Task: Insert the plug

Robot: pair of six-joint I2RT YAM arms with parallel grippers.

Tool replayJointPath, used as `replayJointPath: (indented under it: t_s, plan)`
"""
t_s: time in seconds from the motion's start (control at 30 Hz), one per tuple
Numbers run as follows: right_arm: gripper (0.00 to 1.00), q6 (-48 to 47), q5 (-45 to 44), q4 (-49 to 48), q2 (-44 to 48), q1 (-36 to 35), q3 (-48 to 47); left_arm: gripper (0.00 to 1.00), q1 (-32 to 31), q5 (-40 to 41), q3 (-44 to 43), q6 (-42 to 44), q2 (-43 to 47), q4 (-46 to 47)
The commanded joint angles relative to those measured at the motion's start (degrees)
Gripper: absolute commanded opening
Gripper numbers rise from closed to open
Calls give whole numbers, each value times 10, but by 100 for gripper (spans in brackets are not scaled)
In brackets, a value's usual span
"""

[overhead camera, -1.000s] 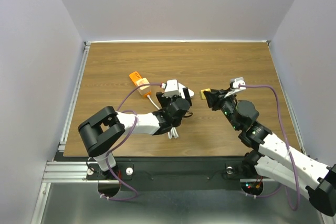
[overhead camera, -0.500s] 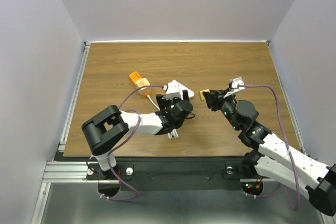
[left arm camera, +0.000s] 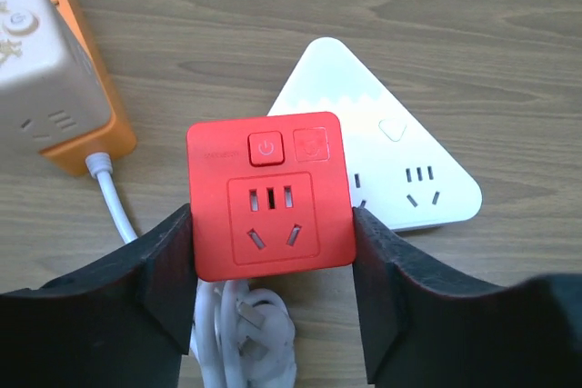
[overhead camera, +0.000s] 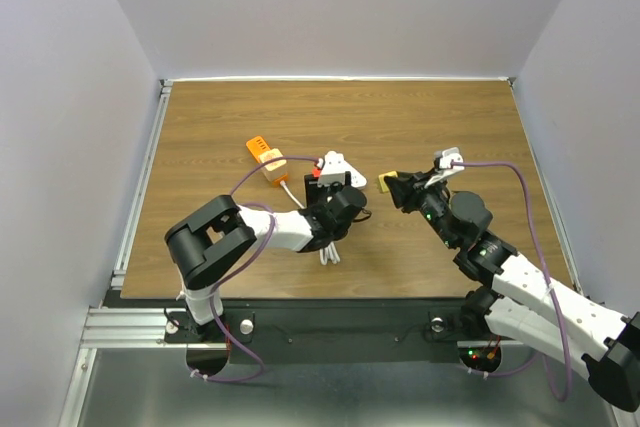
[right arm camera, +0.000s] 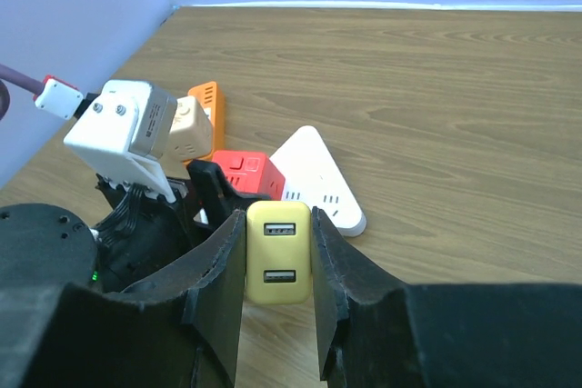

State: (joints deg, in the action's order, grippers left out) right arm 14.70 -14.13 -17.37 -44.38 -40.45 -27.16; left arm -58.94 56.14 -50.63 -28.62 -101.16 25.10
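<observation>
The left claw (left arm camera: pixel 273 243) pinches a red socket (left arm camera: pixel 270 207) by its two sides, holes facing the camera. Under it a white cord (left arm camera: pixel 241 333) lies on the desk (left arm camera: pixel 473 43). Just past the claw sit an orange socket (left arm camera: pixel 55 61) to its left and a white socket (left arm camera: pixel 400 152) to its right. The right claw (right arm camera: pixel 275 224) pinches the yellow plug (right arm camera: pixel 278 263). The red socket is just ahead of it, a little left.

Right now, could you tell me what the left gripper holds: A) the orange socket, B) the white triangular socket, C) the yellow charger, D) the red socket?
D: in the left wrist view the left gripper is clamped on both sides of the red socket.
</observation>
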Motion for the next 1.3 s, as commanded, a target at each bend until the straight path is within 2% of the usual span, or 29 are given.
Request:
replayJointPath:
  t_s: [0.0, 0.03, 0.13, 0.17, 0.33, 0.37, 0.47, 0.67, 0.93, 1.1, 1.27]
  plan:
    - [0, -16, 14, -19, -4, 3, -4, 48, 6, 3, 18, 114, 15, 86]
    - [1, -22, 18, -19, -15, 4, -6, 35, 7, -24, 31, 131, 16, 100]
    - [0, -36, 38, -16, -39, 3, -14, 20, 12, -80, 69, 209, 24, 175]
    - [0, -43, 44, -14, -60, 4, -21, 15, 14, -122, 78, 243, 29, 191]
    - [0, -57, 24, -35, -104, 3, -18, 4, 37, -237, 130, 283, 47, 260]
    - [0, -57, 18, -38, -105, 4, -16, 3, 47, -284, 136, 284, 49, 267]
    - [0, -57, -18, -38, -113, 4, -16, 2, 86, -377, 156, 304, 59, 278]
    - [1, -94, 2, -72, -145, 4, -6, 1, 127, -520, 146, 334, 62, 243]
    - [1, -105, 6, -91, -175, 4, -7, 4, 128, -600, 31, 430, 61, 68]
    - [0, -116, -4, -99, -185, 3, -4, 10, 129, -608, -33, 465, 43, -33]
    - [1, -115, -13, -98, -190, 4, 3, 17, 135, -606, -35, 485, 50, -52]
